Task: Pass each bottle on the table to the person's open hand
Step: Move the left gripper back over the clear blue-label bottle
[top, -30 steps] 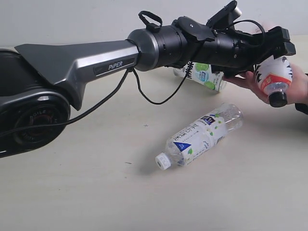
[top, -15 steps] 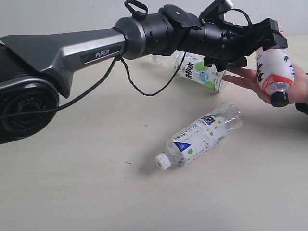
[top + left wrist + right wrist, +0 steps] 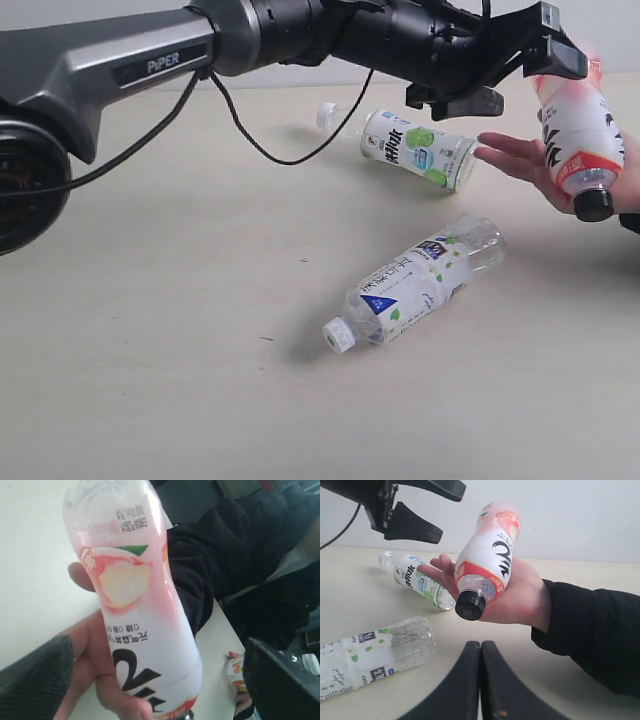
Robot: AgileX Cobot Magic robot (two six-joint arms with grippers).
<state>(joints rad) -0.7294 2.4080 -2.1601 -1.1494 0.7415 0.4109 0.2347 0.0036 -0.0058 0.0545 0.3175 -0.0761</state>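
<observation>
Pink bottle (image 3: 578,135) lies in the person's hand (image 3: 520,160), the left gripper (image 3: 530,82) spread wide just above, holding nothing. A green-labelled bottle (image 3: 418,148) and a blue-labelled bottle (image 3: 415,282) lie undelivered on the table (image 3: 150,380). The right gripper (image 3: 480,647) is closed, empty.

In the exterior view, the person's bare open hand (image 3: 525,165) runs off the frame at 3 o'clock, so you get no wrist. The base of the black-capped, pink-and-white plastic bottle (image 3: 580,130) is covered by the left arm's black fingers (image 3: 555,52). Your left wrist view crops that bottle's cap and blurs the fingers to dark shapes. Your right wrist view crops the cap end of the clear, green-and-blue-labelled plastic bottle (image 3: 375,650).
</observation>
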